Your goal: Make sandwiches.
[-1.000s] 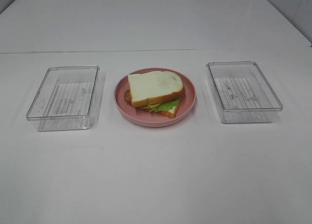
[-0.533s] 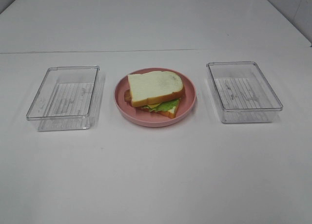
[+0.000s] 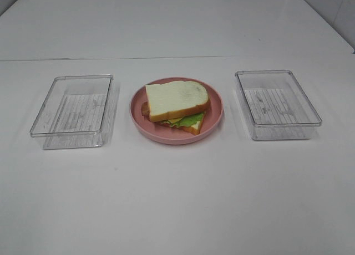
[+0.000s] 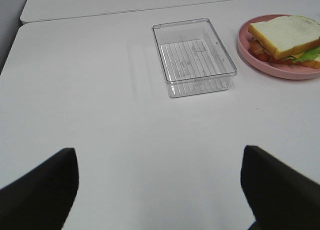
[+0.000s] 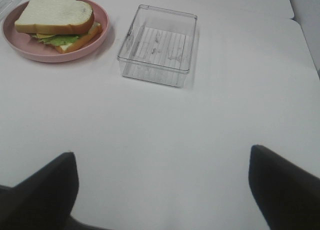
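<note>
A stacked sandwich (image 3: 177, 106) rests on the round pink plate (image 3: 216, 119) at the table's middle: a white bread slice with orange-brown crust on top, green lettuce (image 3: 189, 121) and yellow cheese showing under it, a second slice at the bottom. The wrist views also catch the sandwich (image 4: 286, 40) (image 5: 57, 23). Neither gripper appears in the high view. My left gripper (image 4: 160, 190) hangs open over bare table, well short of the left tray, nothing between its fingers. My right gripper (image 5: 162, 190) is likewise open over bare table, short of the right tray.
Two clear plastic rectangular trays flank the plate, both with nothing in them: the left tray (image 3: 73, 110) (image 4: 194, 57) and the right tray (image 3: 276, 103) (image 5: 158, 44). A seam between table panels runs behind them.
</note>
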`<state>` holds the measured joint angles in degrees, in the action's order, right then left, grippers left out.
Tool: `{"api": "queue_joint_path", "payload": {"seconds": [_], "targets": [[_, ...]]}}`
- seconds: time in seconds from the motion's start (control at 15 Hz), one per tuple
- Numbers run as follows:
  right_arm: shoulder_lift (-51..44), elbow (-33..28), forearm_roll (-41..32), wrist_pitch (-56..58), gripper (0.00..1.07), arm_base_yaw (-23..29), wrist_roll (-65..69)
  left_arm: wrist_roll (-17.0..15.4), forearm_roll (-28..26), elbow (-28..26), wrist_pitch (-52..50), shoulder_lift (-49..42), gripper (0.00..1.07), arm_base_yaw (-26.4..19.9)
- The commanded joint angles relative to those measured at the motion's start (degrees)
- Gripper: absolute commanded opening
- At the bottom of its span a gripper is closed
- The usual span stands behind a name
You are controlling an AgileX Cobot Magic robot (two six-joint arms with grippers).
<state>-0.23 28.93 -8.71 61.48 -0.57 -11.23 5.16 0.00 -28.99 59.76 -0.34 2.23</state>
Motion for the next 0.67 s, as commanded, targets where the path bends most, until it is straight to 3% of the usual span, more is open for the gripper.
{"api": "queue_joint_path", "payload": {"seconds": [0.07,0.67], "targets": [[-1.2,0.0,0.11,-0.29,0.82,-0.29,-0.46,0.06,-0.74,0.23,-0.97,-1.09,0.82,-0.06],[-1.2,0.0,0.11,-0.29,0.82,-0.29,-0.46,-0.11,-2.23,0.23,-0.97,-1.09,0.82,-0.06]]}}
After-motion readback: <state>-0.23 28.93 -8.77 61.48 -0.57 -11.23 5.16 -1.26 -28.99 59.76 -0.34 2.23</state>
